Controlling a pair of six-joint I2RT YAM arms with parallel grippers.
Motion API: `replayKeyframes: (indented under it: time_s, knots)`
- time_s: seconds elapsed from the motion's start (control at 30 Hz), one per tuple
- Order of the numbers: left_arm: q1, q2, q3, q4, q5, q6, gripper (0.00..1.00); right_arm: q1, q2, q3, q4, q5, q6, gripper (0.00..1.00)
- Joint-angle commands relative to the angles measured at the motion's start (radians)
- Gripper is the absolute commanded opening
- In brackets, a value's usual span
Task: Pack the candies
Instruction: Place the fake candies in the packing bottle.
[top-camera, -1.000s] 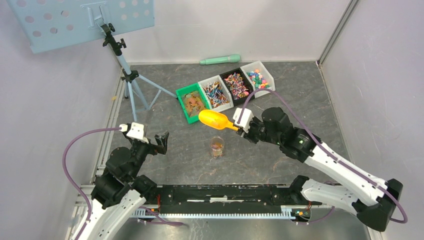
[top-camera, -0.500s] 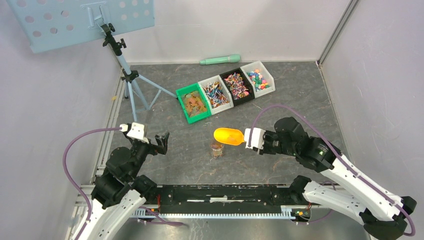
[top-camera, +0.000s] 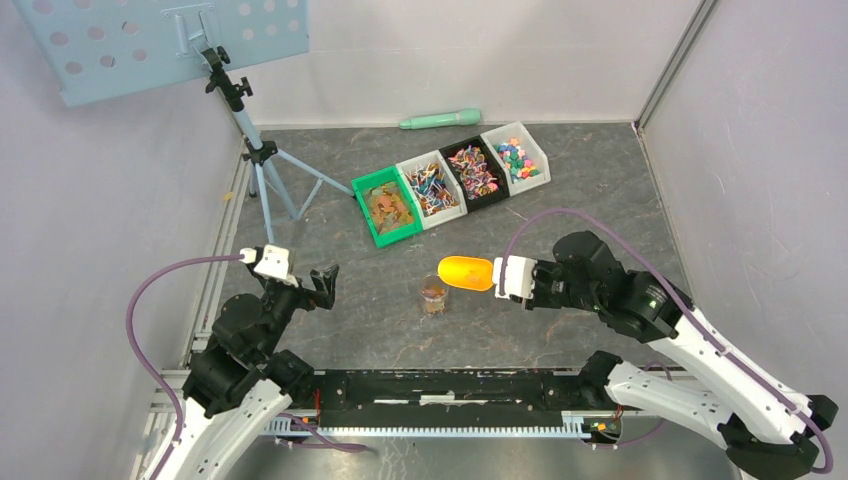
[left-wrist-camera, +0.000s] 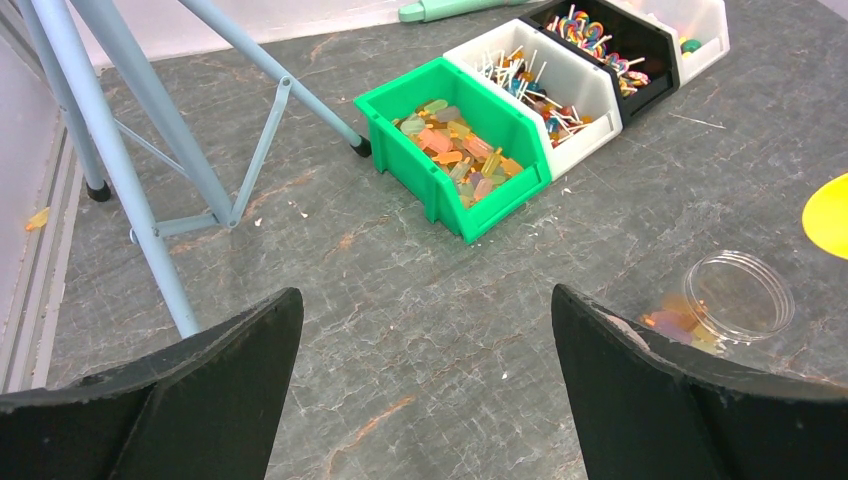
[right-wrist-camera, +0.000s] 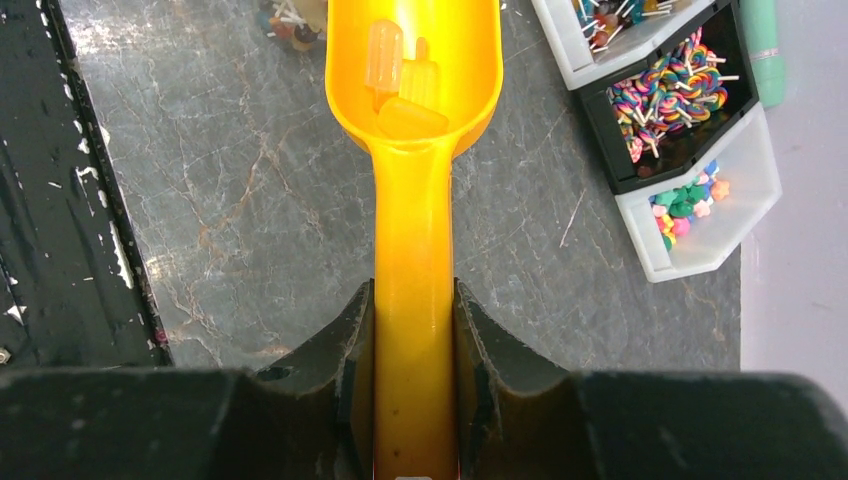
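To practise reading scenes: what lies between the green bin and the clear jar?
Only bare tabletop between green bin and clear jar, per the left wrist view.

Top view: high, rear, looking down on whole desk (top-camera: 600, 180). 2 wrist views: closer, angled forward-down; all share black bin (left-wrist-camera: 652, 90).

Candies (right-wrist-camera: 400, 88) in scoop (right-wrist-camera: 413, 250), near jar (top-camera: 434, 294)

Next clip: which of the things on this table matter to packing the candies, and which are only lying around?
In the job: candies in the yellow scoop, gripped by the right end effector; clear jar; supply bins.
Lying about: tripod with its perforated board; mint-green stick by the back wall.
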Motion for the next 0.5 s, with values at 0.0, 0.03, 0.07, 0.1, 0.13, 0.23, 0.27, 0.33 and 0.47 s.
replayKeyframes:
  time_s: [0.0,0.03,0.07,0.1,0.13,0.23,0.27,0.33,0.47]
  knots:
    - [-0.001,-0.005,-0.001,0.039,0.009,0.042,1.00,-0.002,0.029,0.080,-0.016,0.005,0.026,0.00]
    - [-0.001,-0.004,-0.001,0.039,0.009,0.042,1.00,-0.001,0.034,0.085,-0.020,0.000,0.032,0.00]
    - [-0.001,-0.003,-0.002,0.039,0.008,0.042,1.00,-0.001,0.039,0.088,-0.021,-0.001,0.039,0.00]
    - [-0.001,-0.002,-0.003,0.038,0.009,0.042,1.00,-0.002,0.044,0.095,-0.027,-0.002,0.046,0.00]
    - [-0.001,-0.003,-0.002,0.037,0.008,0.042,1.00,-0.002,0.051,0.101,-0.033,-0.001,0.051,0.00]
    - [-0.002,-0.001,0.000,0.038,0.006,0.041,1.00,0.000,0.073,0.122,-0.054,0.010,0.065,0.00]
    - [-0.001,0.000,0.000,0.037,0.005,0.040,1.00,0.000,0.082,0.131,-0.062,0.006,0.066,0.00]
    - [-0.001,0.000,0.001,0.037,0.001,0.040,1.00,0.006,0.096,0.143,-0.069,0.006,0.071,0.00]
    - [0.000,-0.004,-0.001,0.036,0.000,0.040,1.00,0.015,0.120,0.162,-0.077,0.018,0.088,0.00]
